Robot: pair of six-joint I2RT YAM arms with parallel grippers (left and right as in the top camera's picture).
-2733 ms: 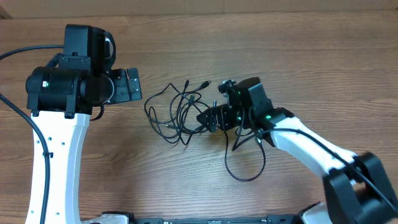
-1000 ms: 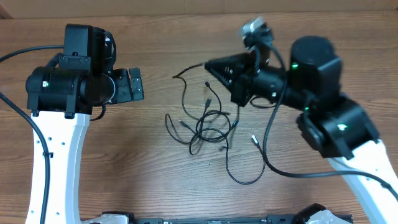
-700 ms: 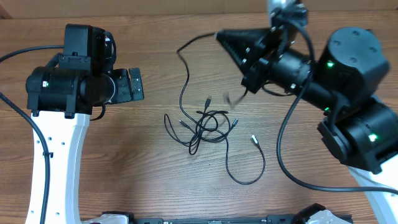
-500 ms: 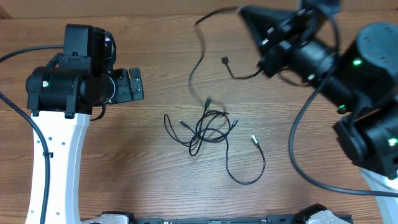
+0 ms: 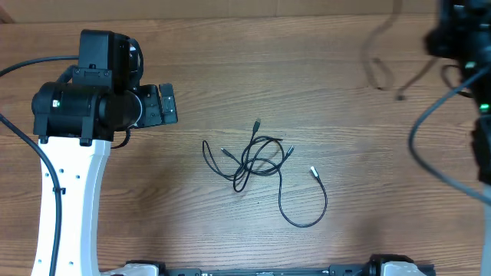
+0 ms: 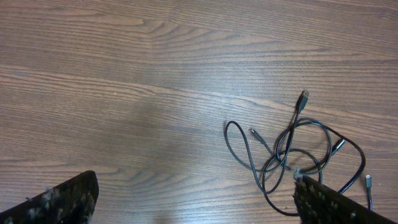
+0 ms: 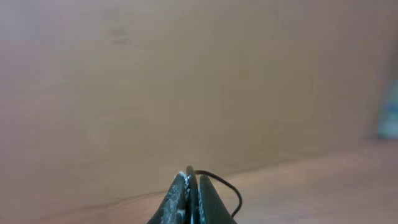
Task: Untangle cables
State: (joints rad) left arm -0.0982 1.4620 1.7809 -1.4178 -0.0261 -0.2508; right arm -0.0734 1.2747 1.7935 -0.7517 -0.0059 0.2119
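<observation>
A small knot of thin black cables (image 5: 257, 156) lies mid-table. One strand runs off it into a loose loop (image 5: 304, 220) with a metallic plug tip (image 5: 313, 172). In the left wrist view the same knot (image 6: 292, 155) sits just beyond the right fingertip (image 6: 336, 204) of my wide-open left gripper (image 6: 193, 208), which holds nothing and hovers left of the knot (image 5: 163, 106). My right gripper (image 7: 191, 177) is shut on one thin black cable (image 7: 227, 184). That cable hangs blurred in the air at the upper right (image 5: 377, 70), apart from the knot. The right arm (image 5: 464, 38) is blurred there.
The wooden table (image 5: 230, 238) fills the overhead view. The left arm's white link (image 5: 73, 199) stands along the left side, with a thick black wire (image 5: 23, 65) fixed to it. The right wrist view faces a plain tan wall (image 7: 186, 74).
The right gripper pulled one cable out of the bunch and carried it up and to the far right. The remaining knot settled mid-table. The left arm has not moved.
</observation>
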